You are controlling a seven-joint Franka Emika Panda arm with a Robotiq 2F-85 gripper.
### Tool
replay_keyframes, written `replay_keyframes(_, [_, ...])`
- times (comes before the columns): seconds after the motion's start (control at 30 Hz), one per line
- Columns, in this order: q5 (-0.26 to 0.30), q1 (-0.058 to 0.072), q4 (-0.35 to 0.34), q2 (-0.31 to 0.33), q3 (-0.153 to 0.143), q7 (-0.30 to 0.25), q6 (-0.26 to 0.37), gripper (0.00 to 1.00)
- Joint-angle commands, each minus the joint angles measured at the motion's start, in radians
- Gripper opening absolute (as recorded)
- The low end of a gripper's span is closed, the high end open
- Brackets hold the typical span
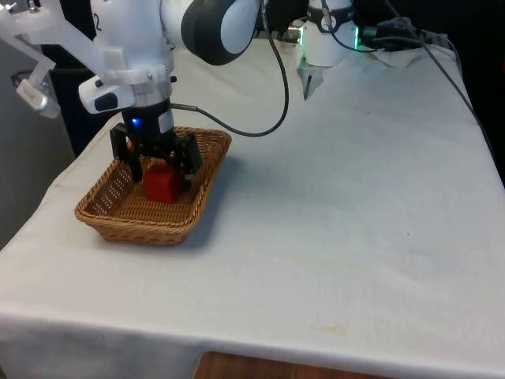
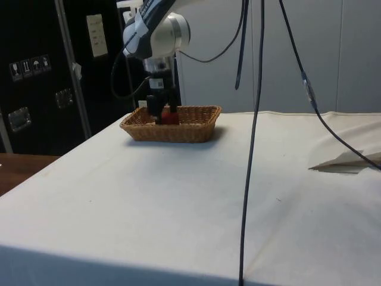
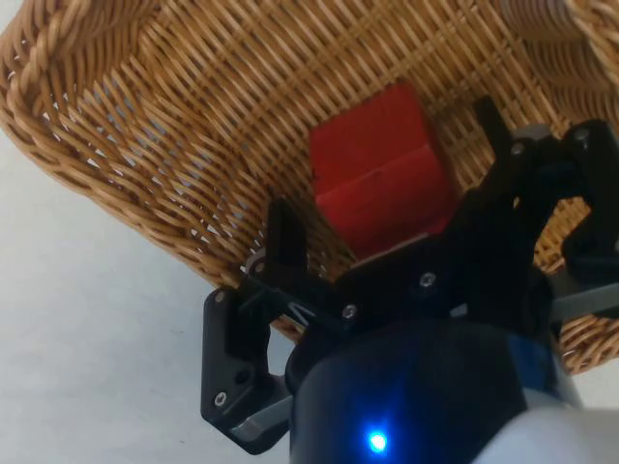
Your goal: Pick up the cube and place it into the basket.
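**Cube in the basket, tool not yet clear**

The table point(image 1: 331, 205), under its white cloth, carries 1 wicker basket point(image 1: 102, 215) near the edge at the front view's left. Inside that basket sits the red cube point(image 1: 162, 184), resting on the woven floor roughly mid-basket, a little toward the rim nearest the arm in the side view.

The tool point(image 1: 155, 167) hangs low over the basket with its 2 fingers spread to either side of the cube; in the wrist view there is a gap of wicker showing between each finger and the red faces, so it looks released rather than pinched.

The risks from here are small but real. If the arm rises at a slant, 1 finger could catch a cube edge and tip it, or drag it up the sloped wall. A finger snagging the weave (the tips appear close to the basket floor, though I cannot tell whether they touch) could lift or slide the light basket toward the nearby table edge. A straight vertical retreat looks the safest.
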Motion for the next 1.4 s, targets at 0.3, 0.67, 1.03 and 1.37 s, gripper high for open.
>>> replay_keyframes(0.3, [-0.004,0.010,0.004,-0.023,-0.017,0.003,-0.024,1.00])
replay_keyframes(0.67, [-0.007,0.021,0.003,-0.057,-0.034,0.004,-0.053,1.00])
replay_keyframes(1.03, [-0.004,0.028,0.007,-0.082,-0.049,0.000,-0.080,1.00])
replay_keyframes(1.37, [-0.018,0.043,-0.003,-0.131,-0.076,0.000,-0.121,1.00])
